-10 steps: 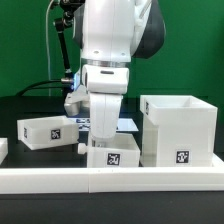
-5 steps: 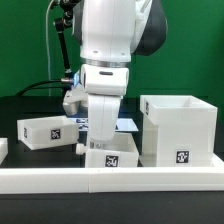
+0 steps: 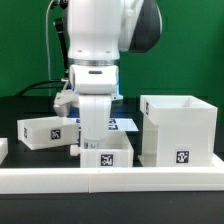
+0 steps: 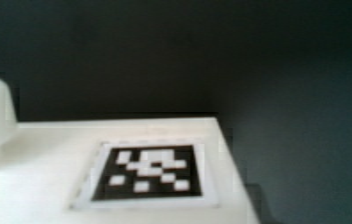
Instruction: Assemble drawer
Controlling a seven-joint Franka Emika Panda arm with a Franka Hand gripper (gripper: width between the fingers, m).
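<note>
The drawer's parts stand along the front wall. The tall housing (image 3: 180, 130) is at the exterior view's right. One small tray (image 3: 45, 131) is at the left. A second tray (image 3: 108, 156) with a knob (image 3: 78, 148) is in the middle. My gripper (image 3: 95, 143) reaches down onto this middle tray's back wall, and the tray travels with it, so it looks shut on it. The fingertips are hidden behind the tray's front wall. The wrist view shows only a white face with a tag (image 4: 152, 172), with no fingers in it.
A long low white border wall (image 3: 60, 180) runs along the front. The marker board (image 3: 128, 123) lies flat behind the middle tray. The table (image 3: 20, 110) is black, with a green backdrop behind it. The housing stands close to the middle tray's right.
The arm has shifted toward the exterior view's left, and its wrist has turned. The middle tray has slid a little left with it, away from the housing.
</note>
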